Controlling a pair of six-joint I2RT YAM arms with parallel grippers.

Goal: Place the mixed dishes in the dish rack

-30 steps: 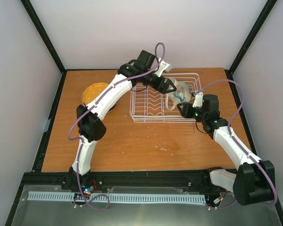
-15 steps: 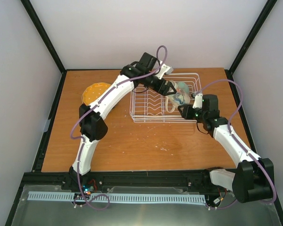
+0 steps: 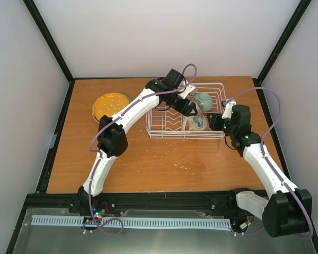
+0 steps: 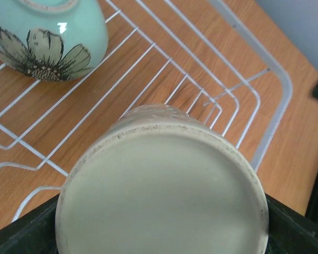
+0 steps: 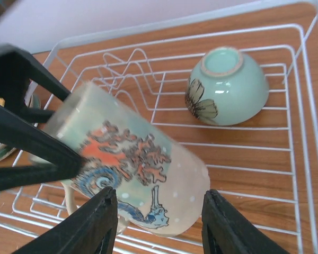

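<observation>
The cream mug (image 3: 196, 120) with a colourful picture is tilted, low over the right part of the white wire dish rack (image 3: 159, 132). My left gripper (image 3: 191, 110) is shut on it; in the left wrist view its base (image 4: 159, 196) fills the frame between my jaws. My right gripper (image 5: 161, 211) is open, both fingers just right of the mug's lower end (image 5: 143, 169). The small teal bowl (image 3: 204, 99) lies upside down in the rack's far right corner. The orange-yellow scalloped plate (image 3: 110, 105) lies on the table left of the rack. The other two plates are stacked under it.
The rack's upright prongs (image 3: 167, 114) stand left of the mug. In the right wrist view the left gripper's black fingers (image 5: 26, 137) come in from the left, and the bowl (image 5: 228, 87) lies behind the mug. Black frame rails edge the wooden table (image 3: 148, 164).
My left arm has brought the mug down and toward the rack's near side, uncovering the teal bowl. My right gripper has shifted a little to the right beside the mug.
</observation>
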